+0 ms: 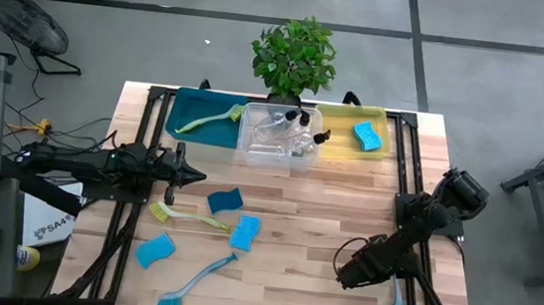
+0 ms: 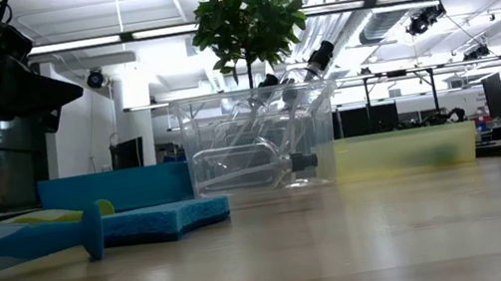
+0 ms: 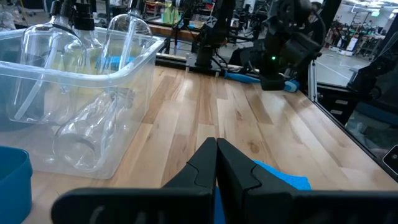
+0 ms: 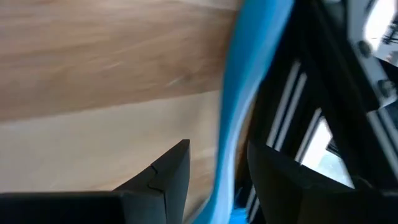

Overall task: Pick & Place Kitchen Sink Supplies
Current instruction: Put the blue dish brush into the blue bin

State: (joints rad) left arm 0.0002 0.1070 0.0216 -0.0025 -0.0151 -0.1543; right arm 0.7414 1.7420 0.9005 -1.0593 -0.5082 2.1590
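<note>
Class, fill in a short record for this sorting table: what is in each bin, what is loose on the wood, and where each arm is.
teal bin: one yellow-green brush
clear bin: pump bottles
yellow bin: one sponge
loose on table: three sponges, a second yellow-green brush, a blue brush, another blue brush at the right edge
left gripper: jaws shut, empty, near the table's left side
right gripper: jaws either side of the right-edge brush handle
plant: behind the bins
</note>
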